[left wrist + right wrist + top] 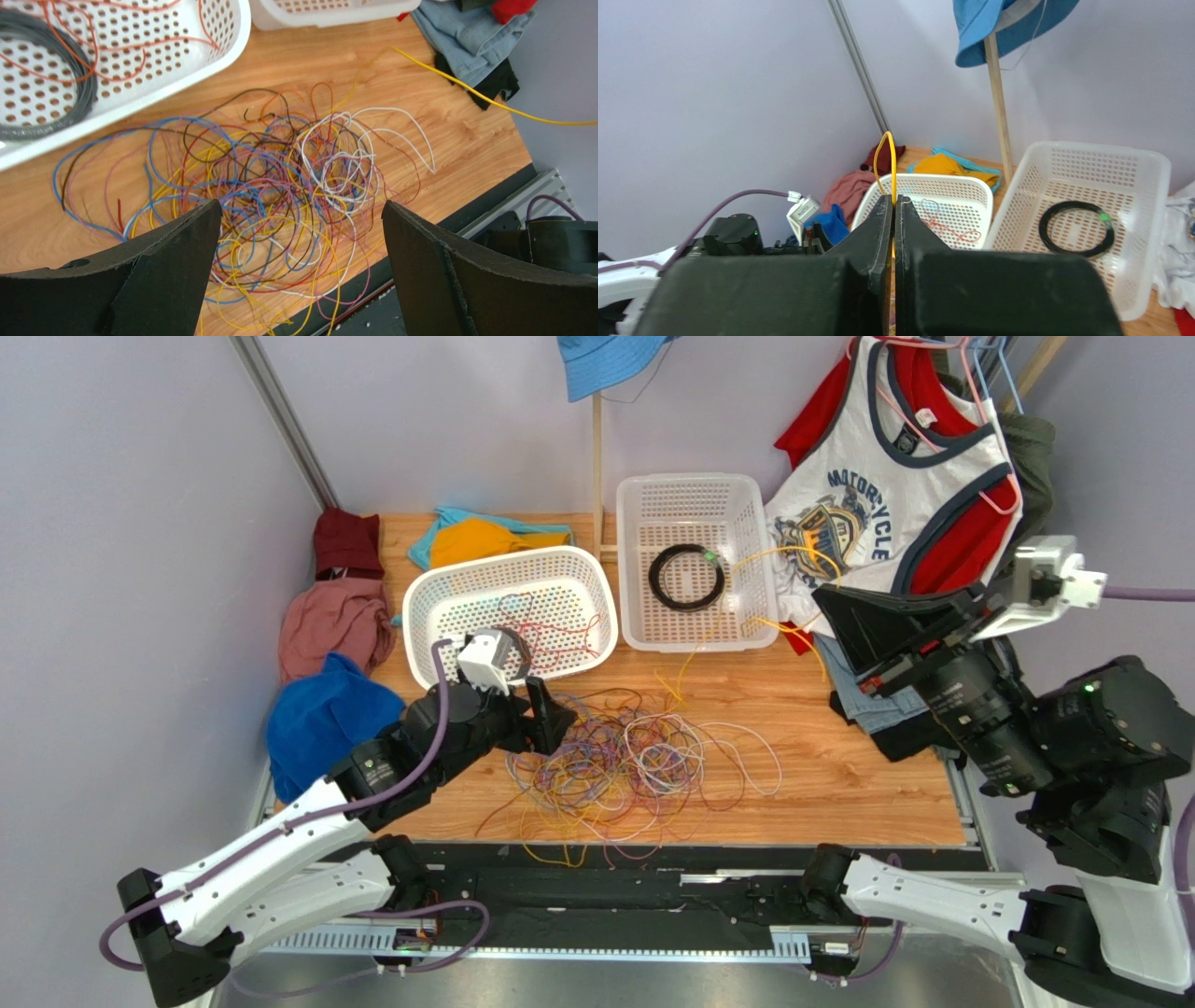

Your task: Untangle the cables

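cables (295, 189): loose multicoloured tangle; left jaws wide open, empty; right jaws pinch one yellow strand (893, 178)

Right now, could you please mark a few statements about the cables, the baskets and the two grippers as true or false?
1. The right gripper is shut on a yellow cable. True.
2. The left gripper is clamped on the knot. False: its jaws stand wide open above the tangle of cables, which lies on the wood.
3. A black coiled ring lies in the right basket. True.
4. The left basket holds nothing. False: a dark coil and some red wire lie in it.
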Robot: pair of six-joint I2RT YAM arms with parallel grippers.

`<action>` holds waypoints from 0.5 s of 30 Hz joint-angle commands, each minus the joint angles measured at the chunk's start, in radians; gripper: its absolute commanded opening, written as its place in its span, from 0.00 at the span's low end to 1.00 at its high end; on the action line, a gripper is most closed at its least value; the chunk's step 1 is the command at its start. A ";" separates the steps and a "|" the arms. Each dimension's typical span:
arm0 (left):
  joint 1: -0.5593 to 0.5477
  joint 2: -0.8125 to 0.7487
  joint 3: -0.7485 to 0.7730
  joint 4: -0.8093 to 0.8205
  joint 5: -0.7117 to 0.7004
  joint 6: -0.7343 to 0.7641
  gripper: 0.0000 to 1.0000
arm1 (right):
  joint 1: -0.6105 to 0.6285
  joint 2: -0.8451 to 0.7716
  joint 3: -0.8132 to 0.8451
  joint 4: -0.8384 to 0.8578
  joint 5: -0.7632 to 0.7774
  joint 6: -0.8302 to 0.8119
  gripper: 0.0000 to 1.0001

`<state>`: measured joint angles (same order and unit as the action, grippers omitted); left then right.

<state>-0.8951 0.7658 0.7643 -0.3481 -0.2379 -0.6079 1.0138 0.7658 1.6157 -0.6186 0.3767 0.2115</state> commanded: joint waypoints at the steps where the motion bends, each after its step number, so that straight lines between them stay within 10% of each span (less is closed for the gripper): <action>1: -0.002 -0.031 -0.066 0.070 0.037 -0.062 0.92 | 0.003 0.107 0.032 -0.052 0.112 -0.078 0.00; 10: -0.002 -0.063 -0.224 0.172 0.103 -0.112 0.95 | 0.002 0.268 0.255 0.013 0.211 -0.207 0.00; 15: -0.004 -0.071 -0.322 0.511 0.167 -0.066 0.97 | 0.002 0.311 0.305 -0.040 0.166 -0.173 0.00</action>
<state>-0.8951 0.7132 0.5007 -0.1749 -0.1371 -0.6968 1.0138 1.0977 1.8786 -0.6590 0.5552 0.0509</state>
